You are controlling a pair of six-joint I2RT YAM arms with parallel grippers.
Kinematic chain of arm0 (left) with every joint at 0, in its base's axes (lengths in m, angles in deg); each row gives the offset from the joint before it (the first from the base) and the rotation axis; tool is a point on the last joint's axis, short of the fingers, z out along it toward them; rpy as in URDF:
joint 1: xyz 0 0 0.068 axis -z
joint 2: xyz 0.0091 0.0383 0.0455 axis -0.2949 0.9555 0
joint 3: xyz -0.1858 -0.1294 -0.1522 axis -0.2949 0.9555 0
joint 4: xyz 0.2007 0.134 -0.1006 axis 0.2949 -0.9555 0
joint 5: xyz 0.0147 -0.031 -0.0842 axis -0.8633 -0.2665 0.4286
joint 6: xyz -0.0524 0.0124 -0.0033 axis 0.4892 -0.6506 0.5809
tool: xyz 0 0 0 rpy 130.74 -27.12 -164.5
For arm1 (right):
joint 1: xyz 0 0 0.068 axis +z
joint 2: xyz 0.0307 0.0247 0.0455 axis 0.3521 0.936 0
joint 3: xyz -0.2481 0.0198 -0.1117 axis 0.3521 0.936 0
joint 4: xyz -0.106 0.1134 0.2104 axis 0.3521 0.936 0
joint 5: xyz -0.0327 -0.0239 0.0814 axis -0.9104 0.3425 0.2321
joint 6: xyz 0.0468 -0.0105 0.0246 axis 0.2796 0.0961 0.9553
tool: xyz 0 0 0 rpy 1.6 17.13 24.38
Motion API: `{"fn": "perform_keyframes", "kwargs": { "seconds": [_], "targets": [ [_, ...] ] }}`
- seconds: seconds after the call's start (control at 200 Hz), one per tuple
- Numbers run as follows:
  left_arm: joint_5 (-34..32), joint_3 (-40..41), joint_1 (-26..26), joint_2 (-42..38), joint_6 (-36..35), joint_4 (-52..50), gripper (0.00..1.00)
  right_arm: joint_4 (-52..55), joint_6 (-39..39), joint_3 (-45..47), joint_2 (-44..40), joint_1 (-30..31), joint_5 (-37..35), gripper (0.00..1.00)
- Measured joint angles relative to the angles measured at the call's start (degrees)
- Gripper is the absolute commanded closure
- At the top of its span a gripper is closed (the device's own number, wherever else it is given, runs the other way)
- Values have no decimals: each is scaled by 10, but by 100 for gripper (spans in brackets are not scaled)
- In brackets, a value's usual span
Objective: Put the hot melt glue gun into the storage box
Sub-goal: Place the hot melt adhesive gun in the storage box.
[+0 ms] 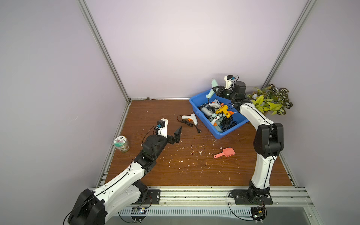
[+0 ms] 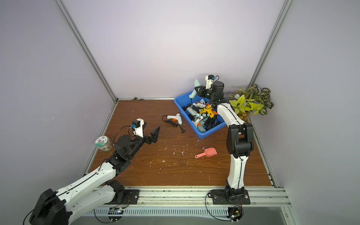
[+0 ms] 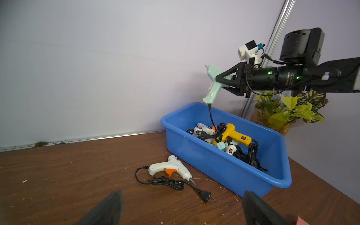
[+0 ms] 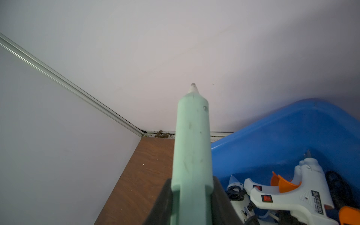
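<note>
1. Right claw [image 3: 220,79] pinches the mint glue gun [image 3: 211,91] by its body, holding it in the air over the far end of the storage box [image 3: 204,155]; its cord [image 3: 211,116] hangs down into the box.
2. Several glue guns lie inside, a yellow one [image 3: 233,134] among them, so much of the job looks done.
3. Left to do: drop the mint gun, then fetch the white glue gun [image 3: 171,167] lying on the table [image 1: 155,165] just beside the box.
4. Left claw [image 1: 175,136] hovers spread and empty, short of it.
</note>
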Motion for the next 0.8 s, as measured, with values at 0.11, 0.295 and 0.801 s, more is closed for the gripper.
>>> {"fn": "perform_keyframes", "kwargs": {
  "seconds": [0.11,0.295,0.801],
  "targets": [
    [-4,0,0,7,3,0,1,4,5,0,24,0,-1,96],
    [-10,-2,0,29,13,-1,1,28,10,-14,69,0,-17,90],
    [-30,-82,-21,146,89,-60,1,96,7,-27,117,-5,-85,48]
  ]
}}
